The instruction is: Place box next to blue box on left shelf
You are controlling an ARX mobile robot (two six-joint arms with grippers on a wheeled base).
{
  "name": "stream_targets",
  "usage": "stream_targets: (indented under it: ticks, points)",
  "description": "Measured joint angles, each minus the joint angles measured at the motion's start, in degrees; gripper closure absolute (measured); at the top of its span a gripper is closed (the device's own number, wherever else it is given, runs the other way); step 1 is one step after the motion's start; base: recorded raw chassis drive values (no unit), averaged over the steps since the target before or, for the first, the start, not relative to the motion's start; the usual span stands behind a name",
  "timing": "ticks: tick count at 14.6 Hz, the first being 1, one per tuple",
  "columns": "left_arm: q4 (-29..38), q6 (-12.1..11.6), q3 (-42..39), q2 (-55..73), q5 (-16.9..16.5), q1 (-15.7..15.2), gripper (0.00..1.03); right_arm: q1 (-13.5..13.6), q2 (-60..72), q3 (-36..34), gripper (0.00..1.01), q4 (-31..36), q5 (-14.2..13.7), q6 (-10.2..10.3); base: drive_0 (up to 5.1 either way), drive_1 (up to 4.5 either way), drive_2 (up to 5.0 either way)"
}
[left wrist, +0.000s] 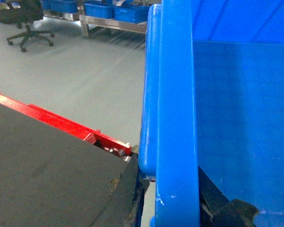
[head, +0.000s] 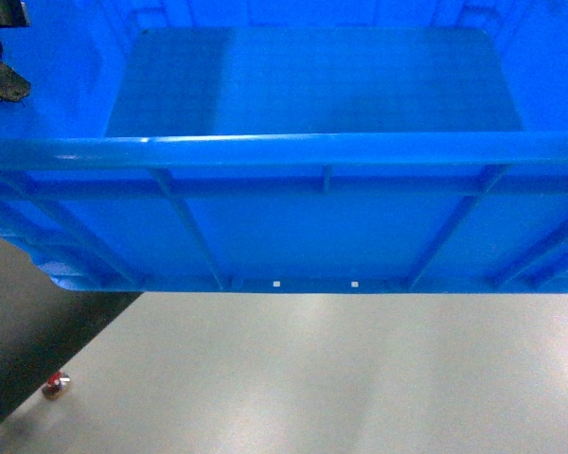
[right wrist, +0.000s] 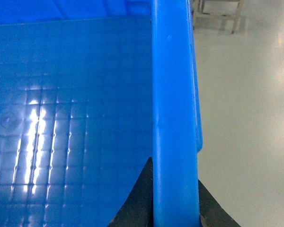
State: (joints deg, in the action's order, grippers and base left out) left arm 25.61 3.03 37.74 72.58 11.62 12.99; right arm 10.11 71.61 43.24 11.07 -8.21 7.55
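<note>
The large rectangular bright-blue plastic crate is held off the pale grey floor, filling the upper part of the head view, its thick near rim level and its ribbed outer wall facing the camera. Two small holes are seen at the base edge. Open floor is seen beneath and in front of it.

The left claw is closed on the crate's left rim, one black finger showing inside the wall and another dark part outside. The right claw is clamped on the right rim, black fingers on both sides of it.

In the left wrist view a dark flat surface edged by a red metal frame lies just beside the crate's left wall; contact cannot be told. Farther off, bare floor, a black office chair and a metal rack holding blue crates are noted. To the crate's right, floor lies open.
</note>
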Motion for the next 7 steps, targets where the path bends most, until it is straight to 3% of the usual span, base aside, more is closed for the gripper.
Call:
stream_targets:
  ticks: [7]
  points:
    - [0.0,0.0,0.0,0.0,0.0,0.0,0.86,0.0,0.0,0.0,0.93,0.0,0.0,-0.1,-1.6,-1.61,-1.6]
